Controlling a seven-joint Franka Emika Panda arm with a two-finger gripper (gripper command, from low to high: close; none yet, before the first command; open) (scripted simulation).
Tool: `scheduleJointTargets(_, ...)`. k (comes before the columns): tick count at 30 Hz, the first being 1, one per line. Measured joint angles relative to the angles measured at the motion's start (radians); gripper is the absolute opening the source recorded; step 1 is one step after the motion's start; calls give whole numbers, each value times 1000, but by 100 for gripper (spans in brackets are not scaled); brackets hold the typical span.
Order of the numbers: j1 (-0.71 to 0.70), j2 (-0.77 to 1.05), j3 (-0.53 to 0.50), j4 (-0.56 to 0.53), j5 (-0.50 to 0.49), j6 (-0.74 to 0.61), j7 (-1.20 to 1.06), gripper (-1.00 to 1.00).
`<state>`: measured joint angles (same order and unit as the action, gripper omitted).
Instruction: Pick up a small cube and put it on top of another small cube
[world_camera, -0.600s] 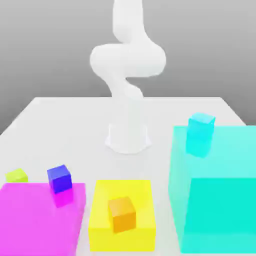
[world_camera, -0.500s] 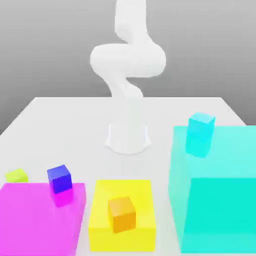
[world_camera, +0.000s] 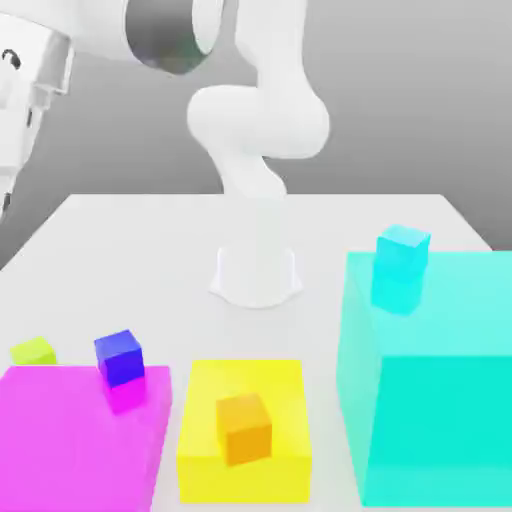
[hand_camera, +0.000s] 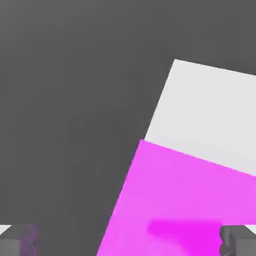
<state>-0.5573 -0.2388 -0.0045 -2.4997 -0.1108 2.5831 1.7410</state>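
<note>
With nothing yet lifted, approach stage: end effector (hand_camera: 128, 242), empty, fingers spread. Lime cube (world_camera: 34, 351), beside the magenta block (world_camera: 80, 440) at the exterior view's left; next move, presumably, alignment above it, then descent, clear of the block.

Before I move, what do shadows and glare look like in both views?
Exterior view: the robot arm is washed out to near white, its base merging with the pale table; deeper magenta shadow beside the small blue cube. Hand view: a darker magenta shadow patch on the large magenta block, no glare spots.
</note>
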Motion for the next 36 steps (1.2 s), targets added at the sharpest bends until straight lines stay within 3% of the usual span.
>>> scheduleJointTargets(8,-153,214,-85,-78,25,113,315,0)
scheduleJointTargets(14,-234,376,-116,-132,148,201,465,0)
scheduleJointTargets(19,-277,551,-72,-109,221,336,440,0)
scheduleJointTargets(20,-285,582,-63,-103,228,362,435,-100)
scheduleJointTargets(27,-287,588,-60,-102,229,368,434,-100)
scheduleJointTargets(36,-198,289,-75,-167,99,134,507,-100)
